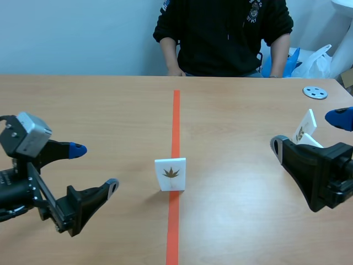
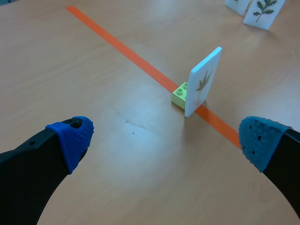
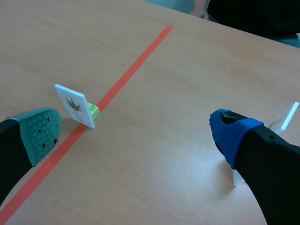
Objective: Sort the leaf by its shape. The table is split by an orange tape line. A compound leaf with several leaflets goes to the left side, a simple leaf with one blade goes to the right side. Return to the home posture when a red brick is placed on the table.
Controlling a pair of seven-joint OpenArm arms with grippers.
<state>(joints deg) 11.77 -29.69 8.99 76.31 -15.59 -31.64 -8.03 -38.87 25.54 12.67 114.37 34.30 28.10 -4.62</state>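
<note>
Scene view – tabletop (image 1: 99, 105): light wood, which we see split by an orange tape line (image 1: 175, 121) running from 6 to 12 o'clock.
Scene view – leaf card (image 1: 170, 174): white, upright, standing on the line; it shows a brown leaf with pointed lobes.
Scene view – left end effector (image 1: 95, 167): at 9 o'clock from the leaf card, well apart from it, fingers spread with nothing between them.
Scene view – right end effector (image 1: 304, 132): at 3 o'clock from the leaf card, fingers spread; spare cards (image 1: 306, 122) stand at it, and we cannot tell whether they touch.
Scene view – person (image 1: 220, 33): seated at 12 o'clock, in a dark top.
Scene view – grey disc (image 1: 315, 92): at 2 o'clock from the leaf card.
Left wrist view – left end effector (image 2: 166, 140): blue pads wide apart, gripping nothing.
Left wrist view – leaf card (image 2: 204, 82): ahead at 1 o'clock, propped on a green brick (image 2: 180, 95) on the line.
Left wrist view – spare cards (image 2: 264, 13): two, far beyond.
Right wrist view – right end effector (image 3: 136, 133): pads apart, empty.
Right wrist view – leaf card (image 3: 73, 105): ahead at 10 o'clock, on the line.
</note>
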